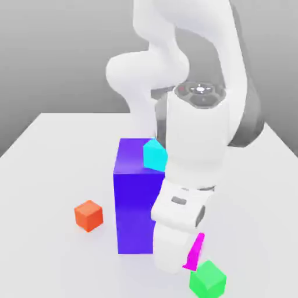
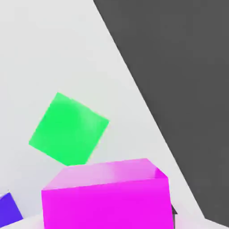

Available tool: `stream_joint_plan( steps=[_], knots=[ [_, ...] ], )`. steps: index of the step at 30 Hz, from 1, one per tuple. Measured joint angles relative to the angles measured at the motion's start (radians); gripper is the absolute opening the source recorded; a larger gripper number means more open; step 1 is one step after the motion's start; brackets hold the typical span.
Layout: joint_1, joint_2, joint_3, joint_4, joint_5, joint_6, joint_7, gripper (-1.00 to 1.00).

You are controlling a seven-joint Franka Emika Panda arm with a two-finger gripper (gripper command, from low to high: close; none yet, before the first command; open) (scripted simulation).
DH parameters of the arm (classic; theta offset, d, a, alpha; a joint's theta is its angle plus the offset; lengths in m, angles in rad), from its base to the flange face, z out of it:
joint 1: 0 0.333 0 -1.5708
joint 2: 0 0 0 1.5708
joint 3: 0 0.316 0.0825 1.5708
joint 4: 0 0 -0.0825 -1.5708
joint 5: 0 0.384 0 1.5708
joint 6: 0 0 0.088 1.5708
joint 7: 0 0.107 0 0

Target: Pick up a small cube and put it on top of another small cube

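Observation:
My gripper point(image 1: 189, 260) is shut on the small magenta cube point(image 1: 196, 250) and holds it just above the white table point(image 1: 52, 151). In the hand view that cube point(image 2: 107, 197) sits close in front of the camera. The bright green cube point(image 1: 208, 279) rests on the table near the front, just to the exterior view's right of the held cube and slightly lower. From the hand, the green cube point(image 2: 68, 129) shows right behind the magenta one, which hides its near corner. The arm's white hand hides my fingers in the exterior view.
A tall blue-purple block point(image 1: 137, 198) stands close to the arm on the exterior view's left, with a cyan cube point(image 1: 154, 155) at its top corner. An orange cube point(image 1: 88, 215) lies further left. The table's edge point(image 2: 134, 85) runs close to the green cube.

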Motion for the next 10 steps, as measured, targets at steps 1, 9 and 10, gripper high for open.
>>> stream_joint_plan(
  steps=[1, 9, 10],
  knots=[
    [0.015, -0.008, 0.004, -0.006, -0.006, -0.002, 0.045, -1.0],
    [-0.005, 0.142, 0.067, -0.002, 0.085, 0.14, 0.029, 1.0],
    [-0.005, 0.142, 0.067, -0.002, 0.085, 0.14, 0.029, 1.0]
  ],
)
